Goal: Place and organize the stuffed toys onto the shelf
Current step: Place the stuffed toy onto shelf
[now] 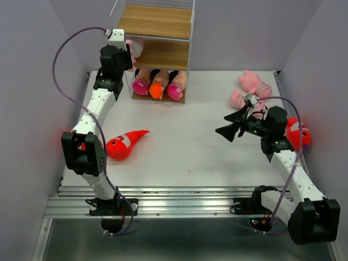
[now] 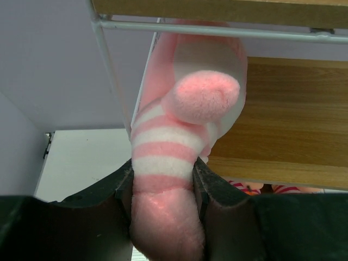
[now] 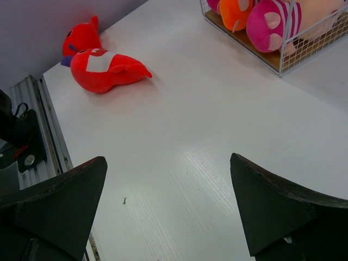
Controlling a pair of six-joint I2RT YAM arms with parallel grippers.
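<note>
My left gripper [image 2: 163, 185] is shut on the striped leg of a pink stuffed toy [image 2: 190, 98], held up at the left end of the shelf's [image 1: 157, 22] middle board [image 2: 288, 119]. From above, that toy [image 1: 134, 49] shows just inside the wire frame beside the left gripper [image 1: 129, 54]. Three dolls [image 1: 157, 84] lie side by side on the bottom tier. On the table lie a red shark [image 1: 124, 145], two pink toys [image 1: 250, 81] at the far right, and another red shark [image 1: 298, 133] behind my right arm. My right gripper [image 1: 231, 124] hangs open and holds nothing.
In the right wrist view the open right gripper [image 3: 168, 179] looks over bare white table toward two red sharks [image 3: 106, 68] near the left arm's base. Grey walls close in both sides. A metal rail [image 1: 179, 201] runs along the near edge.
</note>
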